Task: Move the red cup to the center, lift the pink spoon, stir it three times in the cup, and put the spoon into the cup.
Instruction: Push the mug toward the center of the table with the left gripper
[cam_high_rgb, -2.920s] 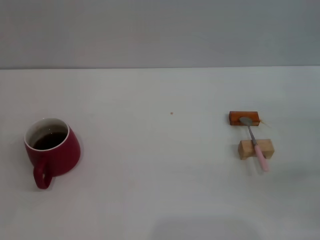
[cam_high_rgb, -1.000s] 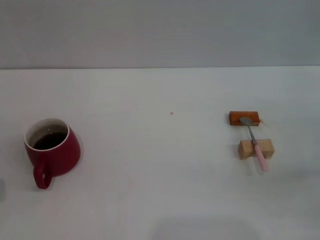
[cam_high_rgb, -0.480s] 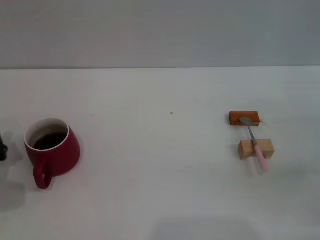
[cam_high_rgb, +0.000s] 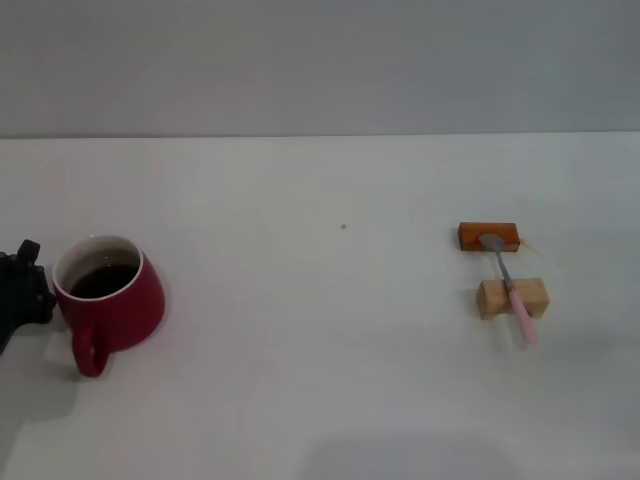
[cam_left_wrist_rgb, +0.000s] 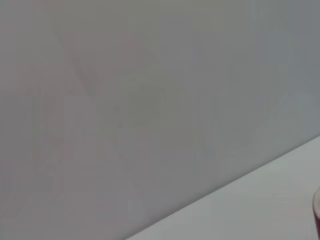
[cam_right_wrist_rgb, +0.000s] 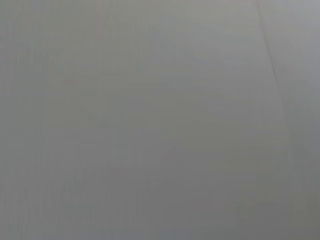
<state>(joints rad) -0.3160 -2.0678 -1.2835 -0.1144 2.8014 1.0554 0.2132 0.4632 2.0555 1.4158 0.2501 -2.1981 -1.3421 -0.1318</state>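
Status: nothing of the task is complete, judging by the layout.

The red cup sits on the table at the robot's far left, well away from the centre, handle facing the robot, dark liquid inside. The left gripper is at the left edge of the head view, just beside the cup's outer wall, possibly touching it; contact can't be confirmed. Only a dark part of it shows, so whether its fingers are apart or together cannot be told. The left wrist view gives mostly blank wall plus a strip of table, with a thin sliver of what is probably the cup at the edge.

The pink spoon lies well to the right, untouched: bowl end on the orange-brown block, stem bridging to the tan block, pink handle overhanging toward the robot. The right gripper is out of the head view, and the right wrist view is featureless, so its fingers can't be judged either.

Left to do, as a judgement: push or carry the cup to the centre, pick up the spoon, three stirs, drop the spoon in. Step one looks just started.
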